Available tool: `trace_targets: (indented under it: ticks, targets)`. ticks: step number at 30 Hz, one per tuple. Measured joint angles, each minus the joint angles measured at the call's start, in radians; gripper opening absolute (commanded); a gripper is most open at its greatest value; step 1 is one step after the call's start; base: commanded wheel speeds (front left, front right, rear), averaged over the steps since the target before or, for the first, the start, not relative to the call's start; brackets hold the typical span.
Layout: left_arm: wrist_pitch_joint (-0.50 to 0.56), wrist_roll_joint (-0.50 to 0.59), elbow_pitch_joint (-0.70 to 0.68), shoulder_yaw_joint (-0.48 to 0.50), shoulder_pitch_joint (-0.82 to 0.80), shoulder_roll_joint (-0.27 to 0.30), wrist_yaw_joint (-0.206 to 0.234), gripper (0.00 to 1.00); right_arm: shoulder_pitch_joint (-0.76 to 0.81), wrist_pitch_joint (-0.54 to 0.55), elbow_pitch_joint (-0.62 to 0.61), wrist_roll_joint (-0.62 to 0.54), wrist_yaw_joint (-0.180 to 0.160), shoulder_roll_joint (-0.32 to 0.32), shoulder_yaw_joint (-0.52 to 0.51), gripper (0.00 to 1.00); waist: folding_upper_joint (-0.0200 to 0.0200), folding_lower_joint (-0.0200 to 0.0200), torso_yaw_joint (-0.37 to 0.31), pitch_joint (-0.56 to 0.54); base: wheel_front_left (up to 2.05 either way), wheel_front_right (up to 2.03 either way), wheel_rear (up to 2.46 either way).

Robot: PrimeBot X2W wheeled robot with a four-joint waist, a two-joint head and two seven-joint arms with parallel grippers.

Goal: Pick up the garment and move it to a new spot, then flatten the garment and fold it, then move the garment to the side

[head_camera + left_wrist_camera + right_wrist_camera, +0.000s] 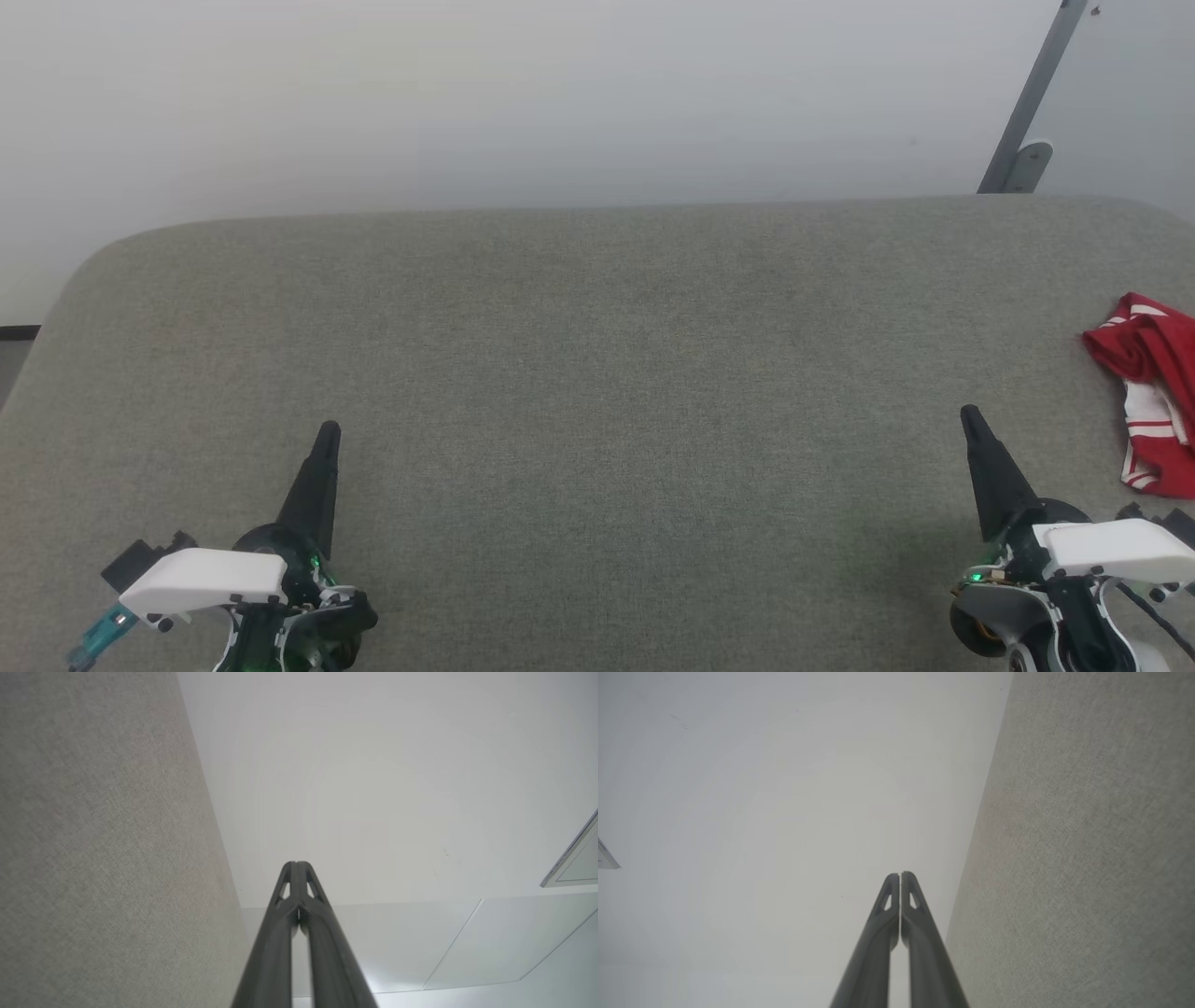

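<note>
Head view: a wide worktop [597, 373] covered in grey-green woven fabric, with rounded far corners, stands before a plain pale wall [467, 93]. The garment [1153, 373] lies crumpled at the worktop's right edge, a red bunch with white panels and red-and-white striped trim, cut off by the frame; its folds hide any lettering. The left gripper [327, 434] is near the front-left corner and the right gripper [971, 415] near the front-right, just beside the garment but apart from it. Each has its dark fingers pressed into one tapering point, holding nothing. A slanted grey metal bar [1032, 103] stands beyond the far-right corner.

Left wrist view: the left gripper [296, 865] has its tips together, with small cut-outs near the ends. The coarse weave of the worktop [93, 835] runs down the left side; smooth pale panels with thin seams lie lower right.

Right wrist view: the right gripper [900, 876] is likewise closed and empty, with the worktop [1087, 858] on the right and bare wall on the left.
</note>
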Motion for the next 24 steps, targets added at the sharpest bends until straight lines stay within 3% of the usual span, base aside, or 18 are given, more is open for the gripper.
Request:
trace_targets:
  ticks: [24]
  targets:
    - [0.0,0.0,0.0,0.0,0.0,0.0,0.0,0.0,0.0,0.0,0.0,0.0,0.0,0.0,0.0,0.0,0.0,0.0,0.0,0.0,0.0,0.0,0.0]
